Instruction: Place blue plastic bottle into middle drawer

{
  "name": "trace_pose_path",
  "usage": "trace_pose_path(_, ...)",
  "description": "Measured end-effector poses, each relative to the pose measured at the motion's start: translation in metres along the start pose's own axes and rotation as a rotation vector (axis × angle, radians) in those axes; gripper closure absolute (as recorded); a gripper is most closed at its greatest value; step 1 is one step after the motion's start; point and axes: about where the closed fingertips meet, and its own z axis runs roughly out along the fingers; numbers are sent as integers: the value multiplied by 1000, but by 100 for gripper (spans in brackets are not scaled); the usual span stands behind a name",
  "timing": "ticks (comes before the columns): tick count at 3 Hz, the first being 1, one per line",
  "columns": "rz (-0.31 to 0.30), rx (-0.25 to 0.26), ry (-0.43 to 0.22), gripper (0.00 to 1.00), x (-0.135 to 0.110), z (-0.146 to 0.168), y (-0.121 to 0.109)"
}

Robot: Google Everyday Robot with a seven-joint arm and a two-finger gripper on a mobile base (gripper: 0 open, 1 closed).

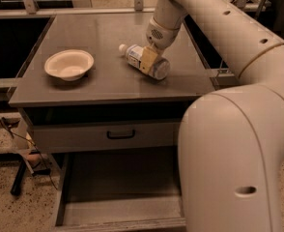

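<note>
The blue plastic bottle (132, 54) lies on its side on the grey cabinet top (98, 33), with its white cap pointing left. My gripper (149, 60) comes down from the arm above and sits right on the bottle's middle, hiding part of its label. The middle drawer (118, 211) is pulled out below, a wide grey tray with a bare floor, in front of and under the cabinet top.
A white bowl (68, 64) stands on the cabinet top, left of the bottle. A closed grey drawer with a small black handle (120, 134) sits above the open tray. My arm's large white body (234, 153) fills the right side. Speckled floor lies at the left.
</note>
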Motion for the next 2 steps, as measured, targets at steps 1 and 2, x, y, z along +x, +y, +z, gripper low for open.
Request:
trace_pose_path(1, 57, 74, -36, 100, 26, -25, 7)
trace_pose_path(2, 121, 113, -51, 100, 67, -47, 36)
